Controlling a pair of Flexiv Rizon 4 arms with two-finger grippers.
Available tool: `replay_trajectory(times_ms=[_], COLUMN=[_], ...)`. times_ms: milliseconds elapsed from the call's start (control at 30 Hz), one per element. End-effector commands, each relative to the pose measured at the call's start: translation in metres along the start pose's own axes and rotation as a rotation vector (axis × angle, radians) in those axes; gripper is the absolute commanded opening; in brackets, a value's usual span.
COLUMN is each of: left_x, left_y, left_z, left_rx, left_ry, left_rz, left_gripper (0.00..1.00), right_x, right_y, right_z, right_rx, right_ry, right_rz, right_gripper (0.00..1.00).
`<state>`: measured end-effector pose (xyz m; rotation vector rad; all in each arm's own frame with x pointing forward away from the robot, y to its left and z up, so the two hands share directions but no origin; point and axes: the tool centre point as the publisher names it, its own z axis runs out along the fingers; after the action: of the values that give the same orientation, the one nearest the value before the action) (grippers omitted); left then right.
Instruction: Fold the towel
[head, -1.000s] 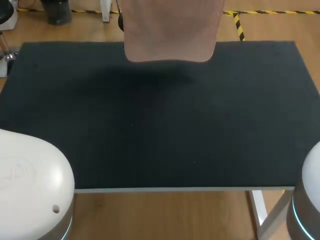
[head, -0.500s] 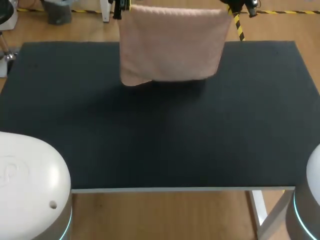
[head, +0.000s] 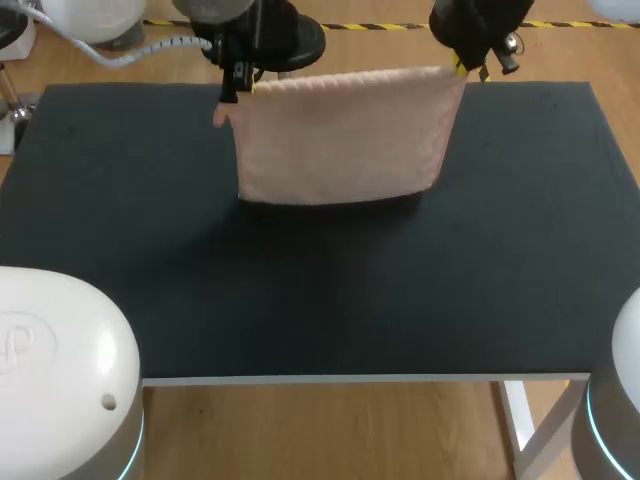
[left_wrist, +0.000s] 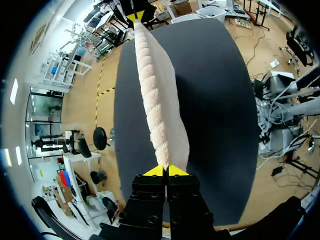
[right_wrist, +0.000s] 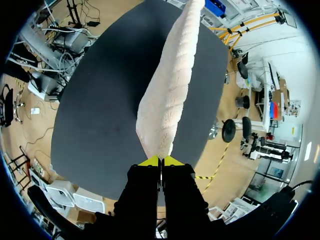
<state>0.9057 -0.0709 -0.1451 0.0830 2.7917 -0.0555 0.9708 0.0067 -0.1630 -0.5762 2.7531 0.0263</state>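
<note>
– How will the towel (head: 338, 135) handle?
– Soft, light and limp, I judge. It hangs over the table's (head: 300, 300) far middle, my left gripper (head: 241, 86) and right gripper (head: 461, 67) each pinching a top corner. Corners are the place to hold.

Head view high behind, facing down on table (head: 300, 300); wrist views close, along shared towel (left_wrist: 161, 110).

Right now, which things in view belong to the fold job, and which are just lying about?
Job:
- towel, pink, hanging between both grippers
- left gripper, shut on one top corner
- right gripper, shut on the other top corner

Not the job:
- black table, just the surface below the towel
</note>
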Motion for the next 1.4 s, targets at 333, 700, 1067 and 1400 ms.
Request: replay_trajectory(times_ms=[333,700,1067,1400], left_x=[0.019,0.034,0.02,0.009], left_y=[-0.012,0.003,0.01,0.022], left_z=[0.094,0.137,0.169,0.178], left_rx=[-0.065,-0.112,-0.165,-0.098], left_ry=[0.245,0.375,0.43,0.404], left_rz=[-0.073,-0.138,-0.119,-0.033], left_gripper=[0.0,0.0,0.0,1.0], right_x=[0.032,0.032,0.035,0.021], right_y=[0.015,0.015,0.019,0.012], right_z=[0.094,0.136,0.174,0.17], right_rx=[-0.013,0.024,0.025,0.024], right_ry=[0.169,0.248,0.335,0.287], right_rz=[0.088,0.102,0.174,0.203], right_gripper=[0.0,0.0,0.0,1.0])
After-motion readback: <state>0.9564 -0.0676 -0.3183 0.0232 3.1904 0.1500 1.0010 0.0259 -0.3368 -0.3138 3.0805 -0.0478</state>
